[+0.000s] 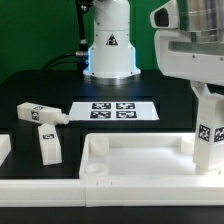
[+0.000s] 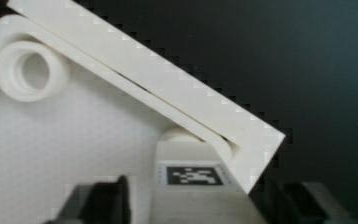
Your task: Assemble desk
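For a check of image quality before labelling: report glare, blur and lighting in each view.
Exterior view: the arm near the lens is soft, and a blue glow rims the robot base. Wrist view: the tabletop is soft and evenly lit, and the tag on the leg is blurred.

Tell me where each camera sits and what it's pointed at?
Exterior view: off the arm, facing the robot's base across the black table; the arm shows at the exterior view's right, above the tabletop.
Wrist view: on the wrist, looking down at the tabletop's corner; dark fingers show either side of a tagged leg.
Shared: the tabletop and that leg.
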You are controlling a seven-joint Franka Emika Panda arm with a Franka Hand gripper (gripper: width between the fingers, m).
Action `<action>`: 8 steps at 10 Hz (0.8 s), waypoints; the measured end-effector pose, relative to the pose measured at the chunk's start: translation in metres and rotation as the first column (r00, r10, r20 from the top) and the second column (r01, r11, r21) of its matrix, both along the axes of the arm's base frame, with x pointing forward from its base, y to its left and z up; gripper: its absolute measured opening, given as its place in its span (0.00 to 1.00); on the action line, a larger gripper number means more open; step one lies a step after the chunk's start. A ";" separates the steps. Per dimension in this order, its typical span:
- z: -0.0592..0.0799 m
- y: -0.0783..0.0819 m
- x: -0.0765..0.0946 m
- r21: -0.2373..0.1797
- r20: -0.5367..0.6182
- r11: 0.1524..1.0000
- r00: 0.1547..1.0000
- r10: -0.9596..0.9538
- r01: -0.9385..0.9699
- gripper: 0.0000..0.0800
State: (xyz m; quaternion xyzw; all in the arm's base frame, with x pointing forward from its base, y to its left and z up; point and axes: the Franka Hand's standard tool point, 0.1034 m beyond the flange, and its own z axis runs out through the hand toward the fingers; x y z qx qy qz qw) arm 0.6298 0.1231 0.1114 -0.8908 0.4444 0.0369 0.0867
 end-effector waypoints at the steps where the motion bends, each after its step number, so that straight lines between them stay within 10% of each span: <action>1: -0.001 0.000 0.001 -0.012 0.029 0.994 0.994 0.105 -0.105 0.65; 6: -0.001 -0.003 0.002 -0.062 0.101 0.827 0.821 0.562 -0.559 0.81; 8: 0.005 -0.012 0.006 -0.151 0.100 0.568 0.559 0.823 -0.809 0.81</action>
